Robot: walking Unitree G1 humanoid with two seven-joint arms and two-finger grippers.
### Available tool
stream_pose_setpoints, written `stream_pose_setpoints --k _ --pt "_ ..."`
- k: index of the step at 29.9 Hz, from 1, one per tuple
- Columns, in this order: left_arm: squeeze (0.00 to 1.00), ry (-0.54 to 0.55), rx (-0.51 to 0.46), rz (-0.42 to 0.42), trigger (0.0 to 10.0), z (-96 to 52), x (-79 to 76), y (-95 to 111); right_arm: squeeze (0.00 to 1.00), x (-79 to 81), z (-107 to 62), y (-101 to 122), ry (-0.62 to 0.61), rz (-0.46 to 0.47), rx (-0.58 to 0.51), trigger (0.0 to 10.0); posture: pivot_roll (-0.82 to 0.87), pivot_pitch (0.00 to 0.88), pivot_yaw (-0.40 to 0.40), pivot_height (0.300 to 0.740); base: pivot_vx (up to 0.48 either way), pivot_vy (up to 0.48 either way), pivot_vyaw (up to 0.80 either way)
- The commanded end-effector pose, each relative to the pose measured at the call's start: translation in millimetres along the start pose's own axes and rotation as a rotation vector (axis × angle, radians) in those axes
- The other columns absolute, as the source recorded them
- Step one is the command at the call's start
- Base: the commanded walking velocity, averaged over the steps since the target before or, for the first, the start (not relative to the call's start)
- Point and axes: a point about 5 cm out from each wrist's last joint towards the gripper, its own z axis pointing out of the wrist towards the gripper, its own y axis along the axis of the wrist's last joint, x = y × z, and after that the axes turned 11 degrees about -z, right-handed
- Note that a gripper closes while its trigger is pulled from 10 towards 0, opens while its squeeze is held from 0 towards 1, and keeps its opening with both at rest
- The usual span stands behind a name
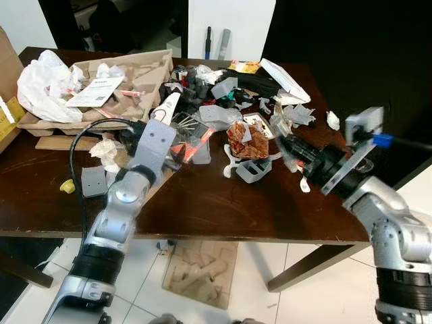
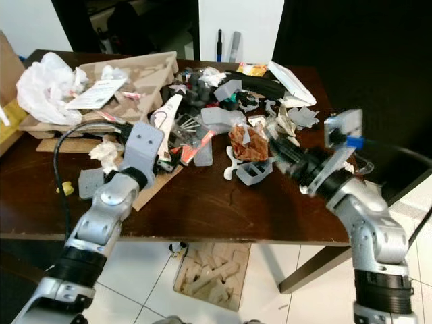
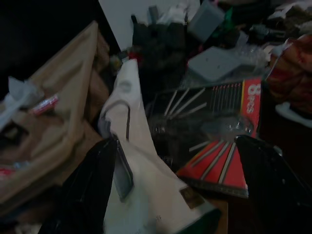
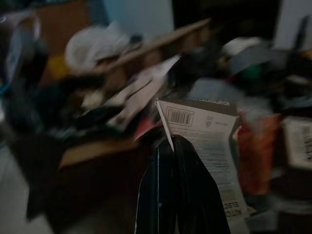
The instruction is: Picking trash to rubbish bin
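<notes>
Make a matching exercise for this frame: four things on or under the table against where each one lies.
Things:
1. white plastic bag
2. yellow scrap
3. cardboard insert
4. left gripper

Places:
A. on the floor under the table
B. over the white wrapper and red blister pack
C. far left corner, on the pulp tray
D. near the table's left front edge

Pairs: 1-C, 2-D, 3-A, 4-B

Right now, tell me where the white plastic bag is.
The white bag sits at the table's far left in the eye views, on the left end of the cardboard tray, beside the paper sheet lying in that tray.
</notes>
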Motion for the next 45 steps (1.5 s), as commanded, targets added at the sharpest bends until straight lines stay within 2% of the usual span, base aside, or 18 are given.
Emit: stream_pose_setpoints --k 1,6,9,14,18,30,34,44,45 --pt "0.00 0.000 0.006 0.028 10.0 -2.0 -5.7 6.1 0.00 14.1 -2.4 1.2 0.123 -0.073 0.039 0.0 0.02 0.151 -0.027 0.740 0.000 0.000 0.00" --pt "0.00 -0.002 0.014 0.021 10.0 -5.1 -11.9 9.1 0.00 21.6 -4.6 -1.1 0.194 -0.083 0.070 0.0 0.02 0.151 -0.027 0.740 0.000 0.000 0.00" --pt "0.00 0.005 0.057 0.013 10.0 -9.9 -16.2 2.1 0.00 27.9 -6.1 -8.6 0.239 -0.096 0.127 0.0 0.02 0.154 -0.026 0.740 0.000 0.000 0.00" --pt "0.00 0.019 0.095 0.000 10.0 -12.1 -14.5 -5.9 0.00 28.6 -6.0 -12.6 0.239 -0.106 0.151 0.0 0.02 0.154 -0.026 0.740 0.000 0.000 0.00" --pt "0.00 0.068 0.183 -0.038 10.0 -16.9 -11.0 -21.8 0.00 28.6 -7.3 -17.2 0.251 -0.129 0.182 0.0 0.02 0.153 -0.027 0.740 0.000 0.000 0.00" --pt "0.00 0.103 0.254 -0.079 10.0 -18.9 -9.7 -40.6 0.00 33.3 -6.0 -20.2 0.263 -0.131 0.195 0.0 0.01 0.150 -0.029 0.740 0.000 0.000 0.00" --pt "0.00 0.106 0.329 -0.122 10.0 -20.9 -9.1 -61.1 0.00 34.1 -4.8 -23.0 0.265 -0.136 0.207 0.0 0.01 0.143 -0.031 0.740 0.000 0.000 0.00" --pt "0.00 0.093 0.355 -0.110 10.0 -21.0 -12.8 -66.7 0.00 30.0 -4.7 -23.0 0.244 -0.150 0.210 0.0 0.01 0.140 -0.034 0.740 0.000 0.000 0.00" --pt "0.00 0.092 0.353 -0.109 8.5 -20.7 -13.0 -67.0 0.00 29.8 -4.4 -23.0 0.241 -0.151 0.209 0.0 0.01 0.140 -0.034 0.740 0.000 0.000 0.00"
